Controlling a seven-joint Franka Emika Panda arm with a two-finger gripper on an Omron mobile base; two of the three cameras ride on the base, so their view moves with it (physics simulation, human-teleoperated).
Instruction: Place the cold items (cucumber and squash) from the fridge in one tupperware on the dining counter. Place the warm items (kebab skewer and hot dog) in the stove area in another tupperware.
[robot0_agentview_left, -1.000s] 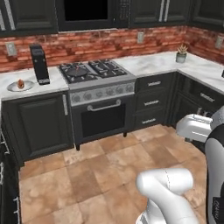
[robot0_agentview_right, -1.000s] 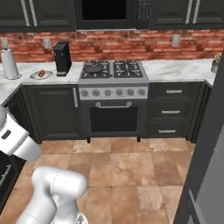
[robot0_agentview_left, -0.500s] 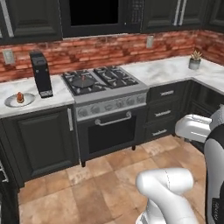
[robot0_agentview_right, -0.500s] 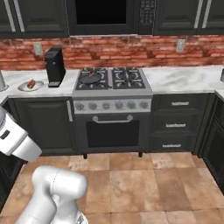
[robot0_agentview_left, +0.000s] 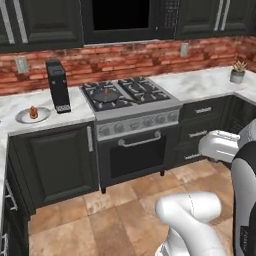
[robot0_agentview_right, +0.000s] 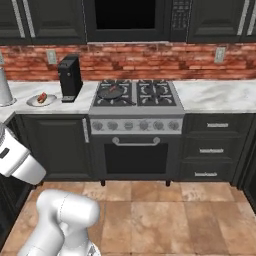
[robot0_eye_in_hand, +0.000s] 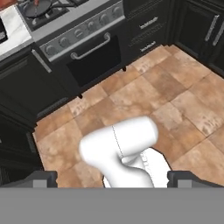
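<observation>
Gripper (robot0_eye_in_hand: 112, 178) spread wide, holding nothing, its dark fingertips (robot0_eye_in_hand: 41, 178) at the two lower corners of the hand view, aimed down at brown tiled floor (robot0_eye_in_hand: 175, 100) in front of stainless gas stove with black oven door (robot0_agentview_right: 136, 130). Small dark frying pan (robot0_agentview_right: 111, 92) on rear-left burner, something reddish lying in it, possibly the kebab skewer or hot dog, too small to tell which. White marble bench (robot0_agentview_left: 200, 84) on both sides of stove, dark cabinets below. Tall black coffee machine (robot0_agentview_left: 58, 86) on bench just left of stove; round white plate (robot0_agentview_left: 32, 115) beside it with small red-brown food item on top. Small potted plant (robot0_agentview_left: 237, 71) at far right end of bench near the corner. Red brick backsplash (robot0_agentview_right: 150, 60) behind, black built-in microwave (robot0_agentview_right: 135, 19) above the stove.
</observation>
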